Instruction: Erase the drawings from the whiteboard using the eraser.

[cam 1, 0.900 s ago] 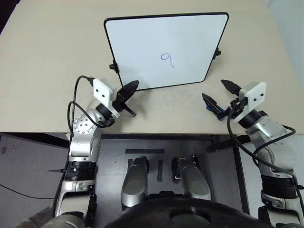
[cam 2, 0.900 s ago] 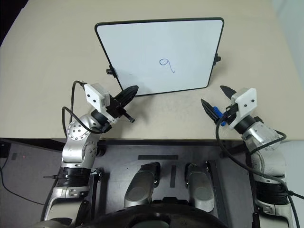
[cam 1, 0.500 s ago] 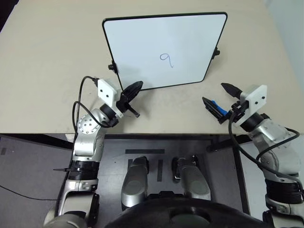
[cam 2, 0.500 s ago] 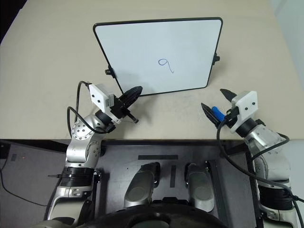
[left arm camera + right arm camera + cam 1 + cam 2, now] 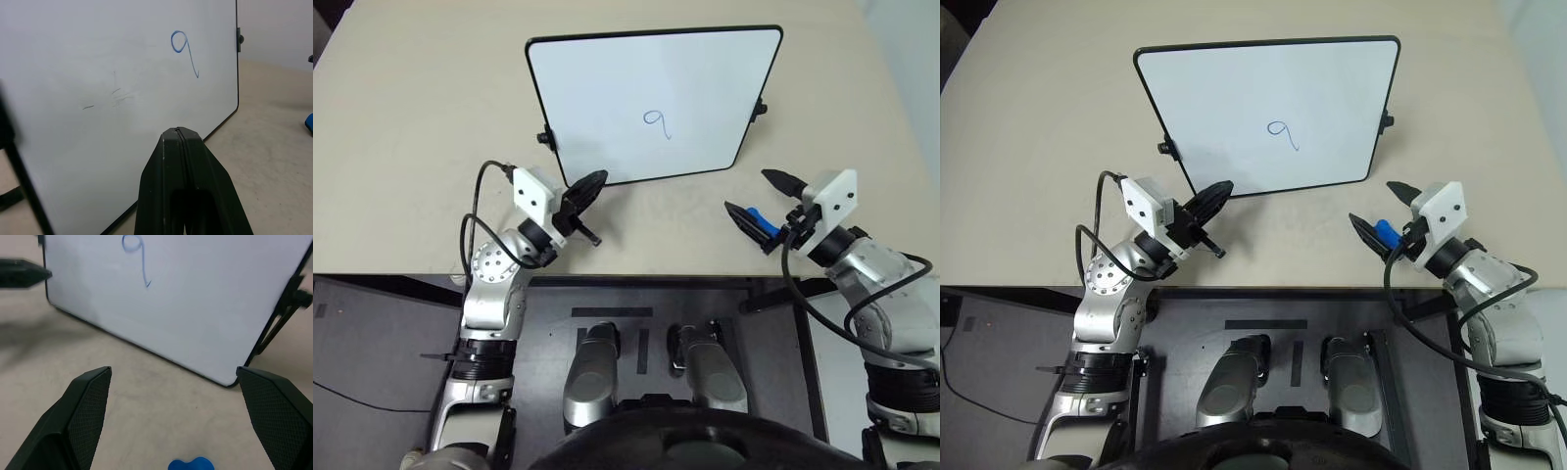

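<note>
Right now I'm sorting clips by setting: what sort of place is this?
Probably a robot test bench: a plain beige tabletop bearing a glossy white black-framed whiteboard with a blue pen squiggle, and a small blue eraser.

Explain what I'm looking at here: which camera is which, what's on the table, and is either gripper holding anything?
This is a two-armed humanoid robot. The two wide pictures come from cameras in its head, looking down over its arms. The two close pictures come from cameras on its wrists, looking along the black fingers.

On the beige table stands a whiteboard with one small blue drawing shaped like a 9.

The left gripper is shut, holds nothing, and sits by the board's near left corner. The right gripper is wide open to the board's right. The small blue eraser sits between its fingers but is not clamped.
</note>
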Available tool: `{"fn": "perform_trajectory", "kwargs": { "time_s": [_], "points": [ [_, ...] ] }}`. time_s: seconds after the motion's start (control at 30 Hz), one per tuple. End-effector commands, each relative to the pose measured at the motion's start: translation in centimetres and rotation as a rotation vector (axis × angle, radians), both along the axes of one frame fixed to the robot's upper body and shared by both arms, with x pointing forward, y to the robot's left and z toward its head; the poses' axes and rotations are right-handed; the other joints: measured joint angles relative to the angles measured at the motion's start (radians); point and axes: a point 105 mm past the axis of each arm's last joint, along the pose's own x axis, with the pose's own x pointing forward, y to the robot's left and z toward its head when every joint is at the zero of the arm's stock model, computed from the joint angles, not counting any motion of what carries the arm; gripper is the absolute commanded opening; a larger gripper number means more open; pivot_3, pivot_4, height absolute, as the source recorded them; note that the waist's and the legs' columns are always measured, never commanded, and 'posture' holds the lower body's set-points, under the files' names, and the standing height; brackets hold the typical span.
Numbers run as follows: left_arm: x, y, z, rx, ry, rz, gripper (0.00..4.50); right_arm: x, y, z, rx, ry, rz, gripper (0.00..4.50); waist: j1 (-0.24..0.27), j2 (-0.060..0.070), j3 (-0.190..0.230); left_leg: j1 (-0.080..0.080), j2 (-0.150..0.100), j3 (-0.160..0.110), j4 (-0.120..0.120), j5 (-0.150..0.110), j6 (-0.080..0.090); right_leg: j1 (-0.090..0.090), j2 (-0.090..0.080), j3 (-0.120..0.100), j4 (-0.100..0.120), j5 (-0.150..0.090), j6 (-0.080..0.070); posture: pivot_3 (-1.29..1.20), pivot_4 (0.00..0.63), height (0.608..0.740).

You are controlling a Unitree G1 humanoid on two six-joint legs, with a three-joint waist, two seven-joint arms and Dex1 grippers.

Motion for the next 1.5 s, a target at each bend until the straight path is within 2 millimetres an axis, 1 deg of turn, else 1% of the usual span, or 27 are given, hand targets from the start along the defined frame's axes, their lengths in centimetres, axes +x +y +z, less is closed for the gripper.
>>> {"fn": "perform_trajectory", "kwargs": {
  "time_s": [0.03,0.1,0.17,0.3,0.4,0.5,0.73,0.93,1.1,1.13,1.17,1.23,1.27,1.3,1.37,1.5],
  "points": [
    [-0.2,-0.5,0.9,-0.009,-0.039,-0.019,0.00,-1.2,0.7,0.3,-0.041,0.014,0.044,4.31,0.003,0.000,0.000,0.000,0.000,0.000,0.000,0.000,0.000,0.000,0.000,0.000,0.000,0.000,-0.002,0.00,0.150,0.740],
    [-0.1,-0.9,0.9,-0.016,-0.040,-0.025,0.00,-1.4,0.7,0.2,-0.051,0.026,0.050,4.31,0.002,0.000,0.000,0.000,0.000,0.000,0.000,-0.001,0.000,0.000,0.000,0.000,0.000,0.000,-0.003,0.00,0.150,0.740],
    [0.1,-1.2,1.0,-0.024,-0.043,-0.032,0.00,-1.8,0.5,-0.4,-0.069,0.068,0.052,4.31,0.002,0.000,0.000,0.000,0.000,0.000,0.000,-0.001,0.000,0.000,0.000,0.000,0.000,0.000,-0.001,0.00,0.150,0.740],
    [0.2,-1.5,0.8,-0.033,-0.042,-0.036,0.00,-2.3,-0.3,-2.2,-0.111,0.163,0.026,4.31,0.002,0.000,0.000,0.000,0.000,0.000,0.000,0.000,-0.001,0.001,0.000,0.000,0.000,-0.001,0.001,0.00,0.150,0.740],
    [0.2,-1.6,0.7,-0.037,-0.041,-0.038,0.00,-2.4,-0.4,-2.6,-0.112,0.182,0.015,4.31,0.002,0.000,0.000,0.000,0.000,0.000,0.000,0.000,-0.001,0.001,0.001,0.000,0.000,-0.004,0.006,0.00,0.150,0.740],
    [0.2,-1.7,0.7,-0.040,-0.042,-0.039,0.00,-2.4,-0.5,-2.9,-0.111,0.192,0.011,4.31,0.001,0.000,0.000,0.000,0.000,0.000,0.000,0.000,-0.001,0.001,0.001,0.000,0.000,-0.004,0.006,0.00,0.150,0.740],
    [0.1,-1.8,0.7,-0.042,-0.044,-0.037,0.00,-1.9,-1.6,-4.2,-0.134,0.226,-0.039,4.31,0.001,0.000,0.000,0.000,0.000,0.000,0.000,0.000,-0.001,0.001,0.001,0.001,0.000,-0.004,0.007,0.00,0.150,0.740],
    [0.1,-1.7,0.8,-0.043,-0.045,-0.035,0.00,-1.0,-2.7,-4.7,-0.143,0.230,-0.110,4.31,0.001,0.000,0.000,0.001,0.000,0.000,0.000,0.000,0.000,0.001,0.001,0.001,0.000,-0.003,0.006,0.00,0.150,0.740],
    [0.2,-1.8,0.8,-0.043,-0.048,-0.035,0.00,-0.9,-2.7,-4.8,-0.138,0.228,-0.107,4.31,0.002,0.000,0.000,0.003,0.000,0.000,0.000,0.000,0.000,0.003,0.001,0.001,0.000,-0.003,0.006,0.00,0.150,0.740],
    [0.2,-1.8,0.8,-0.043,-0.048,-0.035,0.00,-0.9,-2.8,-4.8,-0.137,0.228,-0.108,3.94,0.002,0.000,0.000,0.004,0.000,0.000,0.000,0.000,0.000,0.004,0.001,0.001,0.000,-0.003,0.006,0.00,0.150,0.740],
    [0.2,-1.8,0.8,-0.043,-0.049,-0.036,0.00,-0.8,-2.8,-4.8,-0.137,0.228,-0.109,3.72,0.002,0.000,0.000,0.004,0.000,0.000,0.000,0.000,0.000,0.004,0.001,0.001,0.000,-0.003,0.007,0.00,0.150,0.740],
    [0.3,-1.8,0.9,-0.043,-0.049,-0.037,0.00,-0.8,-2.9,-4.9,-0.137,0.229,-0.114,3.08,0.002,0.000,0.000,0.005,0.000,0.000,0.000,0.000,0.000,0.005,0.001,0.001,0.000,-0.003,0.007,0.00,0.150,0.740],
    [0.3,-1.8,0.9,-0.043,-0.050,-0.038,0.00,-0.7,-3.0,-4.9,-0.139,0.228,-0.118,2.69,0.002,0.000,0.000,0.005,0.000,0.000,0.000,0.000,0.000,0.005,0.001,0.001,0.000,-0.003,0.007,0.00,0.150,0.740],
    [0.3,-1.8,0.9,-0.043,-0.050,-0.038,0.00,-0.6,-3.1,-5.0,-0.143,0.227,-0.124,2.41,0.002,0.000,0.000,0.005,0.000,0.000,0.000,0.000,0.000,0.005,0.001,0.001,0.000,-0.003,0.007,0.00,0.150,0.740],
    [0.4,-1.8,0.9,-0.043,-0.051,-0.039,0.00,-0.5,-3.3,-5.1,-0.152,0.224,-0.134,1.64,0.002,0.000,0.000,0.006,0.000,0.000,0.000,0.000,-0.001,0.005,0.001,0.001,0.000,-0.003,0.007,0.00,0.150,0.740],
    [0.4,-1.8,0.9,-0.042,-0.053,-0.040,0.00,-0.3,-3.4,-5.1,-0.163,0.214,-0.138,0.24,0.001,0.000,0.000,0.007,0.000,0.000,0.000,0.000,-0.001,0.007,0.001,0.001,0.000,-0.004,0.007,0.00,0.150,0.740]
  ]
}}
